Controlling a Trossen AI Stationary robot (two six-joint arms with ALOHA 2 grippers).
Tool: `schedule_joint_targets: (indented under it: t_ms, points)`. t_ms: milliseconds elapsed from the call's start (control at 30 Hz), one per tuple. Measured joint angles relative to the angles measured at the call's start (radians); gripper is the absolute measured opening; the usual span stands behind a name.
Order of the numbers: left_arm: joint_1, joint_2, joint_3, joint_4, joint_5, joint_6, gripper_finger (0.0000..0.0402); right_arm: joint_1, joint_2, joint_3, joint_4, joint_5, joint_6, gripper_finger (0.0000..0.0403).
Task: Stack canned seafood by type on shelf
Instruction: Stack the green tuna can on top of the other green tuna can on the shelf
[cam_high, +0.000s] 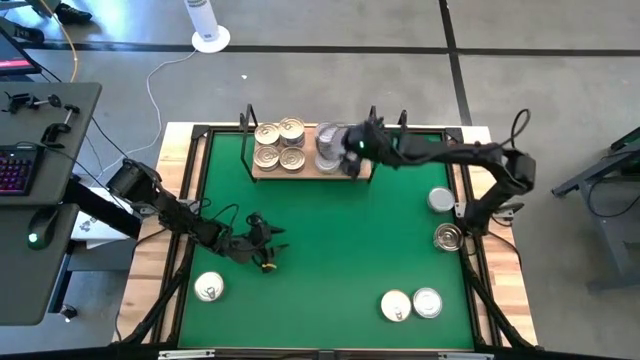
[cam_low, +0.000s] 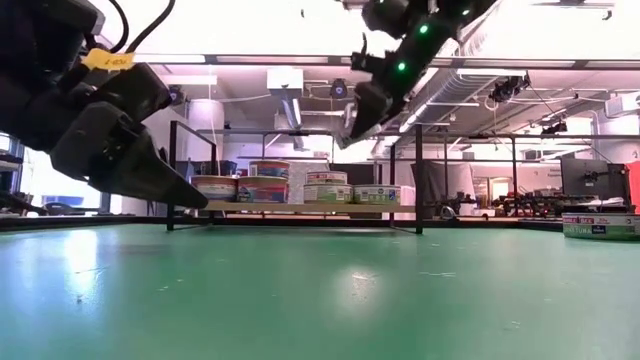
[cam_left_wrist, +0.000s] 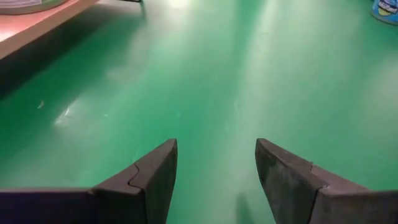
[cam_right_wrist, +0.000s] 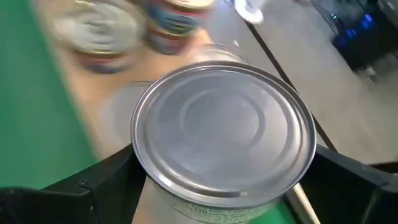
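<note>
Tins of seafood sit in a cluster on the left half of the wooden shelf (cam_high: 300, 168) at the far edge of the green mat (cam_high: 330, 240), with loose ones scattered near the right and front edges. The right gripper (cam_right_wrist: 224, 180), its arm stretched long across the table, hangs above the shelf's right half, clamped on a silver-lidded tin (cam_right_wrist: 222, 137). The left gripper (cam_left_wrist: 216, 163) crouches low over bare mat, fingers apart, holding nothing

Grey floor (cam_high: 560, 60), desk w/ keyboard (cam_high: 15, 170)
</note>
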Motion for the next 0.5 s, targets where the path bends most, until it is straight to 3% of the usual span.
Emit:
schedule_joint_targets:
  t_ms: [167,500]
  points:
    - [0.000,0.000,0.000,0.007,-0.004,0.005,0.0203,-0.108,0.068,0.118,-0.089,-0.015,-0.046,0.0361]
    - [0.000,0.000,0.000,0.008,-0.013,0.008,0.0203,-0.198,0.216,0.310,-0.278,-0.044,-0.069,0.0361]
